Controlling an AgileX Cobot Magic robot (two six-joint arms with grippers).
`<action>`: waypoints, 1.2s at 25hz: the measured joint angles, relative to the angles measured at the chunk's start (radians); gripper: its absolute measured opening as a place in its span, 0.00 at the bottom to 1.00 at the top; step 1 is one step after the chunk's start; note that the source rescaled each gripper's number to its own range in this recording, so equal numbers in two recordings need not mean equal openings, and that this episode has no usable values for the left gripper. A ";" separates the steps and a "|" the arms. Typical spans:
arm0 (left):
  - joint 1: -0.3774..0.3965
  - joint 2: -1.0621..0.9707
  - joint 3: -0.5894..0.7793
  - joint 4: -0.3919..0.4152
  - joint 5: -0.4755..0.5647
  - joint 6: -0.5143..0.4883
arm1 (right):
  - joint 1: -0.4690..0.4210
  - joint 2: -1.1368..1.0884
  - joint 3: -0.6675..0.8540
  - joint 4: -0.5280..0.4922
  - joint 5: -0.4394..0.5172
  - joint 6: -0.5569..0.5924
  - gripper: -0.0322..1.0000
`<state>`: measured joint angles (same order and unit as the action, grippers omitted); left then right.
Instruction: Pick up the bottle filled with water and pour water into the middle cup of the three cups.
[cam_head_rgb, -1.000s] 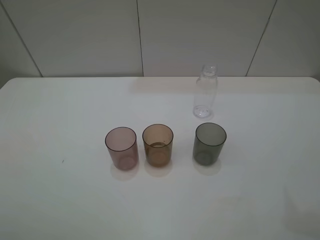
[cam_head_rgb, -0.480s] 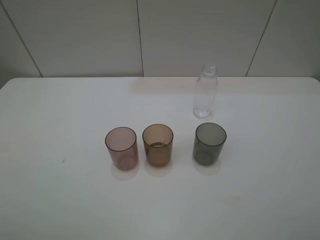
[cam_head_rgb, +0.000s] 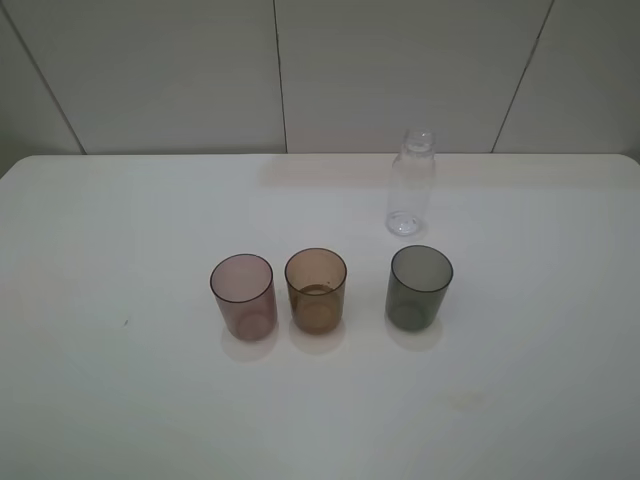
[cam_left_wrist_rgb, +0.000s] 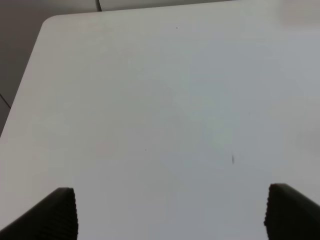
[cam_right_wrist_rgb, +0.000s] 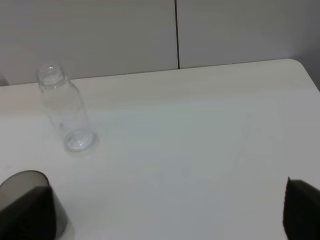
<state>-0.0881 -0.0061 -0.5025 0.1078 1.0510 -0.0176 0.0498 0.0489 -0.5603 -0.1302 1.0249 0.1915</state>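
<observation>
The clear capless bottle (cam_head_rgb: 411, 185) stands upright on the white table (cam_head_rgb: 120, 230), behind the cups and to the right. The three cups stand in a row: pinkish-mauve (cam_head_rgb: 243, 296), the amber-brown middle cup (cam_head_rgb: 316, 290) and dark grey (cam_head_rgb: 419, 286). No arm or gripper shows in the exterior high view. My left gripper (cam_left_wrist_rgb: 170, 215) is open and empty over bare table. My right gripper (cam_right_wrist_rgb: 165, 215) is open and empty. The right wrist view shows the bottle (cam_right_wrist_rgb: 65, 115) and the grey cup (cam_right_wrist_rgb: 56, 215) ahead of it, well apart from its fingers.
A panelled wall (cam_head_rgb: 280, 70) rises right behind the table's far edge. The table's rounded corner (cam_left_wrist_rgb: 47, 22) shows in the left wrist view, and its far right corner (cam_right_wrist_rgb: 300, 65) in the right wrist view.
</observation>
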 joint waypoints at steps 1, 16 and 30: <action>0.000 0.000 0.000 0.000 0.000 0.000 | 0.000 -0.015 0.011 0.000 0.001 0.000 1.00; 0.000 0.000 0.000 0.000 0.000 0.000 | 0.000 -0.051 0.041 -0.002 0.040 0.000 1.00; 0.000 0.000 0.000 0.000 0.000 0.000 | -0.003 -0.051 0.041 -0.002 0.041 0.000 1.00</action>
<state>-0.0881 -0.0061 -0.5025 0.1078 1.0510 -0.0176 0.0467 -0.0021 -0.5189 -0.1320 1.0654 0.1915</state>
